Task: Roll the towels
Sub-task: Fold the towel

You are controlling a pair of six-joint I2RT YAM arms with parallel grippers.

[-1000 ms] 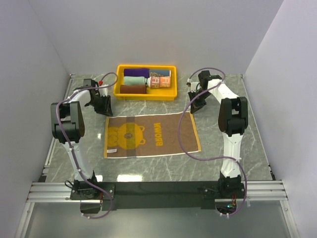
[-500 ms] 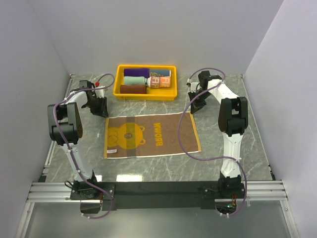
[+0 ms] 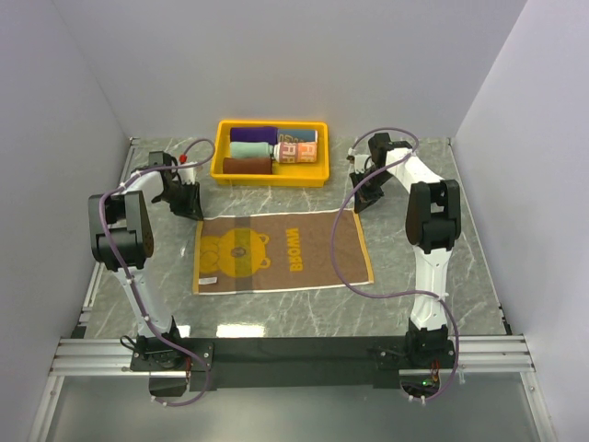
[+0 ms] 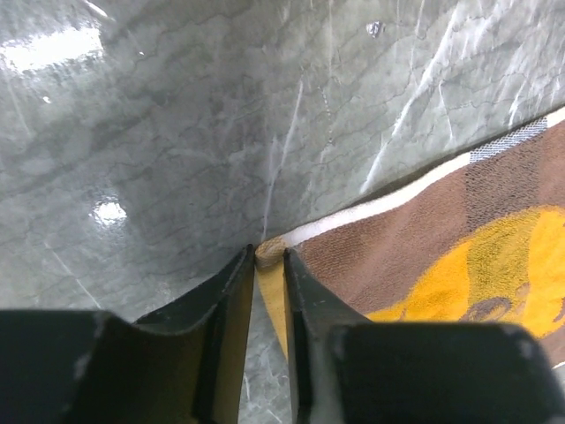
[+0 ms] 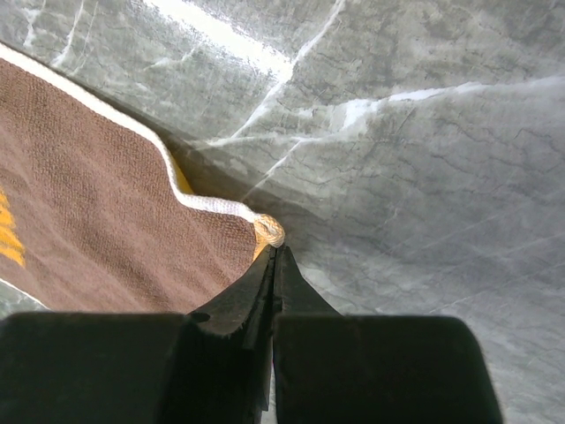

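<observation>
Brown cloth towel with a yellow bear (image 3: 281, 250) lies on the grey marble tabletop (image 3: 304, 318). One far corner sits between the slightly spread left fingers (image 4: 228, 305); the right fingers (image 5: 252, 296) pinch the other.

brown bear towel (image 3: 281, 250) lies spread flat; five rolled towels (image 3: 253, 149) sit packed together beyond it

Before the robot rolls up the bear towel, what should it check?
1. Right hand pinching a far corner of the brown towel: ok.
2. Left hand gripping the other far corner: cannot tell; the corner sits between its fingers.
3. Towel lying flat: ok.
4. Yellow tray apart from towel: ok.
5. Right arm's cable clear of towel: cannot tell; it crosses the right edge seen from above.
</observation>
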